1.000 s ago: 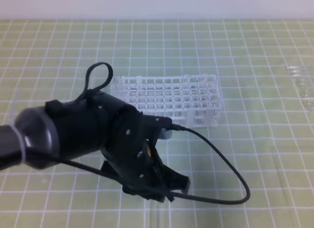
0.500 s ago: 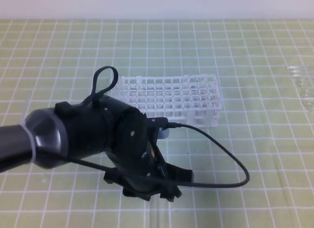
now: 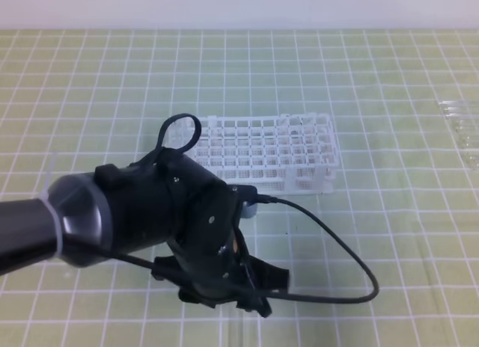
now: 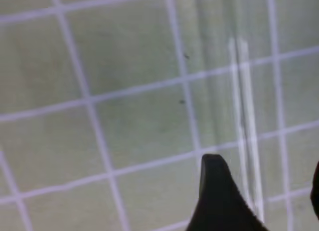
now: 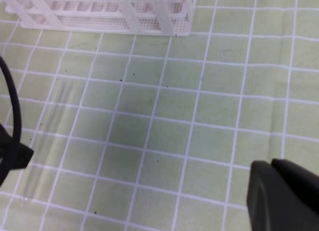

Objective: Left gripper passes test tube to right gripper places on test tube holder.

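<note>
— Where is the left gripper (image 3: 224,291) at the moment?

— Low over the green gridded mat (image 3: 389,235), near the front edge, pointing down. Its jaws stand wide apart and nothing is held between them.

— And the test tube (image 4: 245,126)?

— Lying flat on the mat just under and ahead of that claw. From the wrist view one black fingertip (image 4: 215,191) sits right beside the tube, at its left, and a sliver of the other finger shows at the far right edge, so the tube lies between the two. I can't tell whether the finger touches the glass.

— Anything around it?

— A black cable (image 3: 340,250) leaves the gripper's body, swings out to its right in a wide loop over the mat and comes back toward the claw. Behind the gripper, away from the front edge, stands the white test tube holder (image 3: 292,156); the arm's bulk hides its near left corner. A small cable loop (image 3: 179,131) sticks up in front of that corner.

— Farther out?

— Well off to the right, a few more clear tubes (image 3: 460,126) lie at the mat's edge.

— The right gripper (image 5: 281,196)?

— Only in its own wrist view, bottom right, fingers pressed together, holding nothing, well apart from the tube.
</note>
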